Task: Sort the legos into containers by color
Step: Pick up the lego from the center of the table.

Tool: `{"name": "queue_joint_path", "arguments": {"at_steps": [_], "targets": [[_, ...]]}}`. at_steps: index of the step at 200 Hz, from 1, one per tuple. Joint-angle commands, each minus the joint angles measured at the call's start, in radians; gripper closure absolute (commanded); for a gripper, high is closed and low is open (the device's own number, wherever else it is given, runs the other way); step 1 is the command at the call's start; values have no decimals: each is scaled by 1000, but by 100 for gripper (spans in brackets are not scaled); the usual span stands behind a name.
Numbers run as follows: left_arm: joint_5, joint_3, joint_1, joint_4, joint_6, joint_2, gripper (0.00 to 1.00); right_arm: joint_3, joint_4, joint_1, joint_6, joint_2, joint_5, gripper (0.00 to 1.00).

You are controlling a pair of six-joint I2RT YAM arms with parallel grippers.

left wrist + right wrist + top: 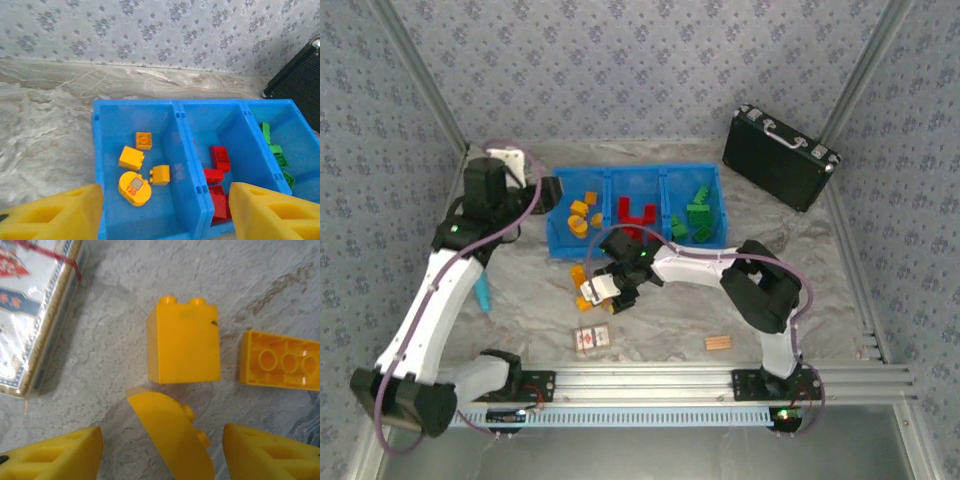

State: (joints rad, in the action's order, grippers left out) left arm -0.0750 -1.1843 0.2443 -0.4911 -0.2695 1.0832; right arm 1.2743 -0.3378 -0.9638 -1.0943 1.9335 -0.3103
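**Curved yellow brick sits between the right fingers, askew to their line**

The right end effector (pixel 162 455) hangs low over the desk (pixel 820 290) with its jaws spread wide and nothing held. A curved yellow brick (pixel 170 437) lies in the gap between the fingers (pixel 50 455). Its long axis runs from about 11 o'clock to 5 o'clock in the wrist view, so it sits skewed to a straight squeeze, and a slight wrist turn would probably give a cleaner grip.

A tall yellow brick (pixel 183 342) stands at 12 o'clock, just beyond the curved one and close enough to be nudged. An upturned yellow brick (pixel 280 360) lies at 2 o'clock, and a card pack (pixel 35 310) at 10 o'clock.

The right arm is clearly the nearer to these loose pieces. The left end effector (pixel 162 212) hovers open and empty above the blue tray (pixel 636 169). Its left compartment (pixel 115 130) holds the yellows, and in the overhead view it lies at roughly 11 o'clock from the right end effector
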Motion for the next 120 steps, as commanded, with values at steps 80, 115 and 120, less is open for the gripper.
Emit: {"name": "queue_joint_path", "arguments": {"at_steps": [80,115,120], "targets": [[-33,124,-60,-120,6,-80,31,21,-34,-22,-8,52,62,73],[-36,178,-60,-182,-8,-158,33,47,-106,-14,7,23,56,74],[-36,184,-59,-204,-13,-174,33,57,-122,-12,11,20,56,74]]}}
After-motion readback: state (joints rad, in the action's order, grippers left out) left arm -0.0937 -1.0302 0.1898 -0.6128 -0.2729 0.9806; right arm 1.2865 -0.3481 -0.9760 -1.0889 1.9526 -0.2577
